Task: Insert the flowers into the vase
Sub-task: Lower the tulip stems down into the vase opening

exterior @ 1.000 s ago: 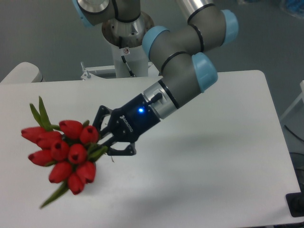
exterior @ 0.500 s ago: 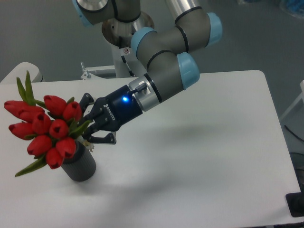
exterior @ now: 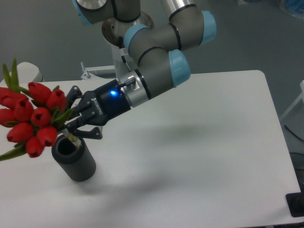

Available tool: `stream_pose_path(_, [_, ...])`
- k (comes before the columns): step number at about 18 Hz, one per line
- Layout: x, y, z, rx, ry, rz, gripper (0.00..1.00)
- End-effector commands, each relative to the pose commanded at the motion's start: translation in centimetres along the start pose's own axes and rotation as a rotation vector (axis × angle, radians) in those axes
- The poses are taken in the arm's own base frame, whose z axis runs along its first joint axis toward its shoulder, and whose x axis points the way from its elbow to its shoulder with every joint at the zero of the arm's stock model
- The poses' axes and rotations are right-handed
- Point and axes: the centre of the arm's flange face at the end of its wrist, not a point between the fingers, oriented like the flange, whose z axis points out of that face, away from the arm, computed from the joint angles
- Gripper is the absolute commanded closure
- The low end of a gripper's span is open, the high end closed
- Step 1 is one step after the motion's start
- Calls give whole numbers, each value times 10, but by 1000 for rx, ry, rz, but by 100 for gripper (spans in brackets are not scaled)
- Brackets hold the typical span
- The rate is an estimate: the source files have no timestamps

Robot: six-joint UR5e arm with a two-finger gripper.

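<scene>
Crowded at the left edge of the white counter (exterior: 199, 156): dark ribbed vase (exterior: 74, 159) standing upright near the front-left corner, round opening facing up and slightly toward the camera, little counter left between it and the left border of the view. Wide bare surface to the right and front of the vase, running out to the rounded far-right corner and the right edge. Above and just left of the vase opening, the flowers (exterior: 29, 116), a bunch of red tulip buds with green leaves, partly cut off by the left edge of the view. Long axis of the bunch tilted, heads pointing up and to the left, stems running down and to the right toward the end effector (exterior: 71, 122), stem ends seemingly close to the vase rim, though whether inside the opening cannot be told. End effector closed on the green stems just beside the buds, black fingers on either side, hanging over the vase's far-right rim without clearly touching it. Blue light lit on the black gripper body (exterior: 102, 110), with a short white brand mark beside it, too small to read. Small label with a red mark on the white robot base column (exterior: 124, 52), also unreadable. Grey and light-blue arm (exterior: 161, 57) reaching down from the upper middle toward the left.
</scene>
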Motion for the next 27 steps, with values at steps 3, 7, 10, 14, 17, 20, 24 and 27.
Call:
stream_pose_path(3, [-1,5,6,-2,10,-2,100])
stream_pose_path(7, [-4,12,13,-5,17,15,100])
stream_pose_path(10, [-8,20,14,-4,15,35,99])
stream_pose_path(14, [-9,34,16,-8,16,18,99])
stream_pose_path(17, [-11,39,17,-11,16,12,98])
stream_pose_path(20, [-14,53,19,-18,18,6,96])
stream_pose_path(24, [-15,78,18,-20,16,35,92])
stream_pose_path(27, [-20,95,18,-23,16,34,88])
